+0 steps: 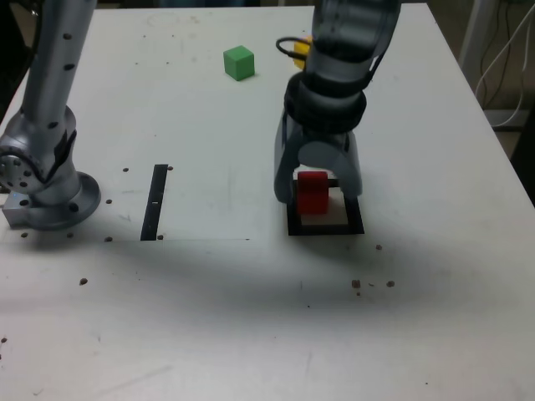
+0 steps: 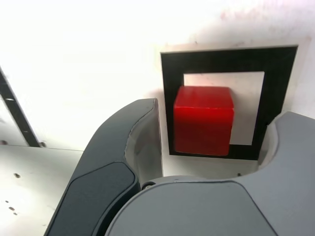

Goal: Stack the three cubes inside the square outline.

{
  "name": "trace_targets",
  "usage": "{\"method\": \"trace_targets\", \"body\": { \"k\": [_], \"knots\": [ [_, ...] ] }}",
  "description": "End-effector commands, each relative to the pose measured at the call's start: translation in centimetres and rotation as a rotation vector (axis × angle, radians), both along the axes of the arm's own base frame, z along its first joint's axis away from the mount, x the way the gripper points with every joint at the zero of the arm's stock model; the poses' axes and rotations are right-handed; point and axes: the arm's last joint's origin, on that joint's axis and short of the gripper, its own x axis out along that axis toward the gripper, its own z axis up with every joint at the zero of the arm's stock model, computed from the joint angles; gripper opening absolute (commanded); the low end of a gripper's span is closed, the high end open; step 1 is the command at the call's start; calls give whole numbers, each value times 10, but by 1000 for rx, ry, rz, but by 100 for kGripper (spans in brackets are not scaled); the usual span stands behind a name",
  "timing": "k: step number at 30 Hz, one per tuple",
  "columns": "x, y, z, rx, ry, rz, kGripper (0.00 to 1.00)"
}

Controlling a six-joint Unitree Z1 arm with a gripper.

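Grey pincer (image 1: pixel 318 194) fingers are spread wide either side of the small red cube (image 2: pixel 203 119), which is set inside the black square outline (image 2: pixel 172 73) on the white desk (image 1: pixel 251 317).

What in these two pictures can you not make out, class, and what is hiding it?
- Yellow cube: exterior view, mostly behind the arm; absent from the wrist view.
- Red cube: its underside; it rests on the desk.
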Motion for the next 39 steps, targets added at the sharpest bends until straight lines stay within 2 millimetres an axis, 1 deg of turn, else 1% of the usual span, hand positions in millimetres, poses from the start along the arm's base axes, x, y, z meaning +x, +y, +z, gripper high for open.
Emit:
{"method": "trace_targets", "body": {
  "k": [1,5,10,12,13,18,23,28,32,39],
  "knots": [
    [-3,11,11,19,5,22,99],
    [-7,37,22,39,26,58,99],
    [-12,77,35,19,43,98,99],
    [-15,97,41,13,43,121,99],
    [-18,111,45,11,38,138,99],
    [-33,169,60,17,3,197,100],
    [-41,219,68,40,-4,229,100],
    [-38,260,67,47,19,235,100],
    [-28,287,61,48,8,216,100],
    [-8,322,42,44,-8,158,99]
  ]
}}
